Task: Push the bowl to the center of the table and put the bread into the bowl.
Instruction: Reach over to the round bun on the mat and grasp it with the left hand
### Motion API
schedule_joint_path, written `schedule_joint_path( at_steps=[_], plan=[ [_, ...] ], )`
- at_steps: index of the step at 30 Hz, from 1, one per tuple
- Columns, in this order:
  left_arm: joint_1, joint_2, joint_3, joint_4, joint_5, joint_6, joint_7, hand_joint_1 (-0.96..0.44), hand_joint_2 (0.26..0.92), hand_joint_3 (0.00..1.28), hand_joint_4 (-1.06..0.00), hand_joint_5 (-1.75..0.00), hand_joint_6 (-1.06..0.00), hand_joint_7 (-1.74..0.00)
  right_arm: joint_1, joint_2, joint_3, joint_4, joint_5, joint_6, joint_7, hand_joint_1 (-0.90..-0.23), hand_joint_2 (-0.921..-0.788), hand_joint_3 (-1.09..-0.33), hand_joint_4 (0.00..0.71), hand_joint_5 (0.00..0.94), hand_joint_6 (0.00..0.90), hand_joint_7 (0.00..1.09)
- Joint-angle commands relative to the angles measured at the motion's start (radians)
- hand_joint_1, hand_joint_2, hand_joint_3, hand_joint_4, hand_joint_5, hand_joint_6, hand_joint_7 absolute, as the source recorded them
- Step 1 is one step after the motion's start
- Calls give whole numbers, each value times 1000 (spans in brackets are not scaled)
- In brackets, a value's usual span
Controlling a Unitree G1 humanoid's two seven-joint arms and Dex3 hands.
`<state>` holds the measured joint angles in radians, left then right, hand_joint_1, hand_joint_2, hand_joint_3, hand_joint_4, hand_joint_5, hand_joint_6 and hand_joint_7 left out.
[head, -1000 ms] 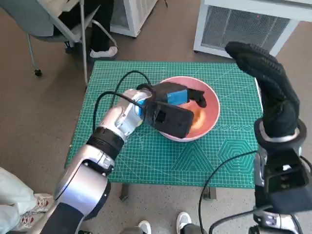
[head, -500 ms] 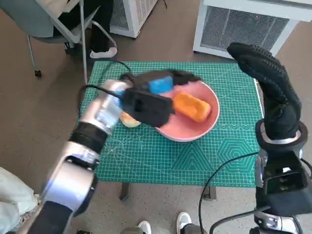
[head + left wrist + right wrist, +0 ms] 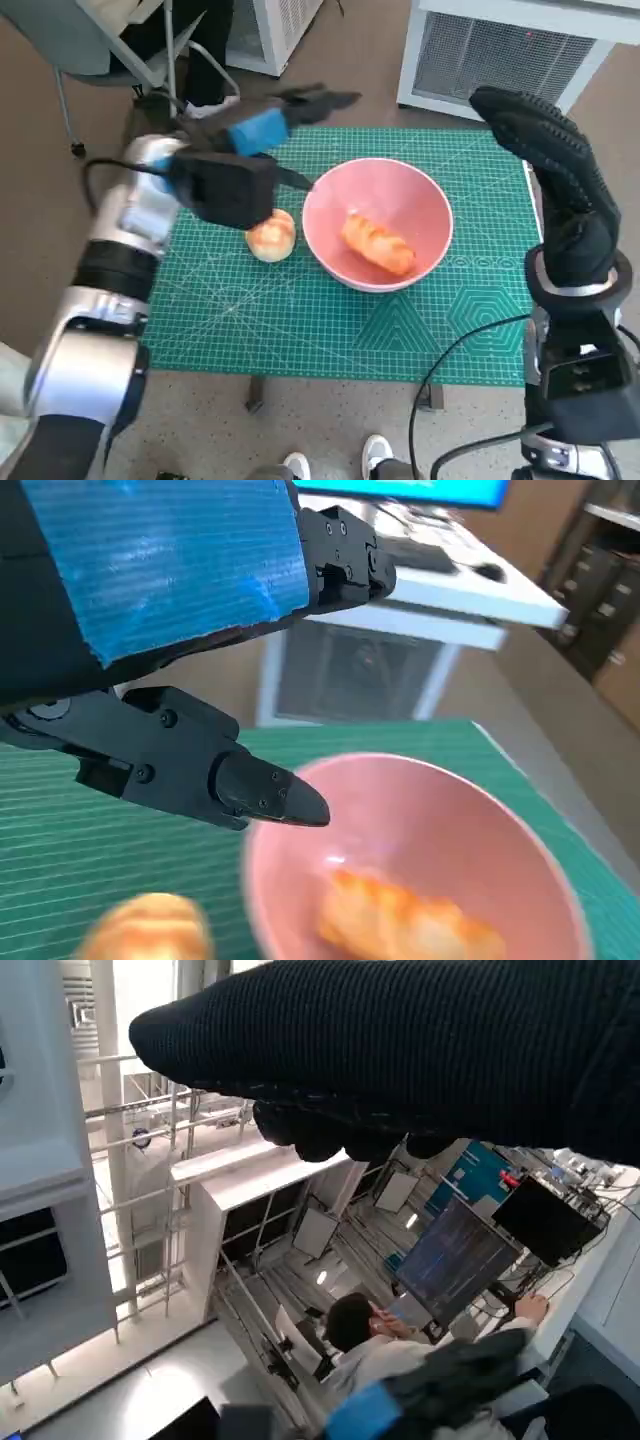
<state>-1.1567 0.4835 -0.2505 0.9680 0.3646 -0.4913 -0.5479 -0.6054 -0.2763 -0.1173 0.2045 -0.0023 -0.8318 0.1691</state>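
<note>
Left hand (image 3: 262, 128), black with blue tape on its back, hung above the green gridded cutting mat (image 3: 300, 310) at about ten o'clock, fingers (image 3: 250, 785) spread apart and holding nothing. Small round golden bun (image 3: 270, 236) sat on the mat just beside the bowl's nine o'clock edge. Pink round bowl (image 3: 420, 205) stood near the mat's middle, with the oblong orange-brown bread (image 3: 378, 245) lying inside it. Right hand (image 3: 545, 165) in the black knitted glove was raised at three o'clock, off the mat; cannot tell how its fingers lay.
</note>
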Motion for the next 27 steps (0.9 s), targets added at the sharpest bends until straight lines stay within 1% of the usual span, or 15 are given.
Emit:
schedule_joint_path(
  at_steps=[1, 7, 13, 22, 27],
  plan=[
    [38, 26, 2, -7, -2, 19, -4, -307, 885, 0, -115, -12, -234, -87, 16, -5, 1, 9, 0, 1, -3, -564, -921, -781, 245, 1, -1, 551],
    [62, 40, -15, 14, 21, 37, 9, -297, 859, 0, -129, -12, -252, -81, 11, -3, 5, 17, 5, -2, 0, -561, -921, -781, 245, 1, -1, 551],
    [64, 26, -43, 69, 57, 72, 24, -305, 840, 0, -141, -11, -261, -71, 3, -6, 10, 28, 24, 3, 12, -552, -921, -782, 245, 1, -1, 551],
    [45, -29, -100, 177, 110, 149, 40, -306, 839, 1, -146, -6, -264, -52, 5, -14, 15, 25, 46, 8, 29, -549, -921, -781, 243, 0, -1, 550],
    [41, -66, -131, 214, 137, 179, 48, -315, 842, 2, -150, -5, -265, -43, 6, -19, 14, 22, 47, 13, 32, -553, -921, -781, 242, 0, -1, 550]
  ],
)
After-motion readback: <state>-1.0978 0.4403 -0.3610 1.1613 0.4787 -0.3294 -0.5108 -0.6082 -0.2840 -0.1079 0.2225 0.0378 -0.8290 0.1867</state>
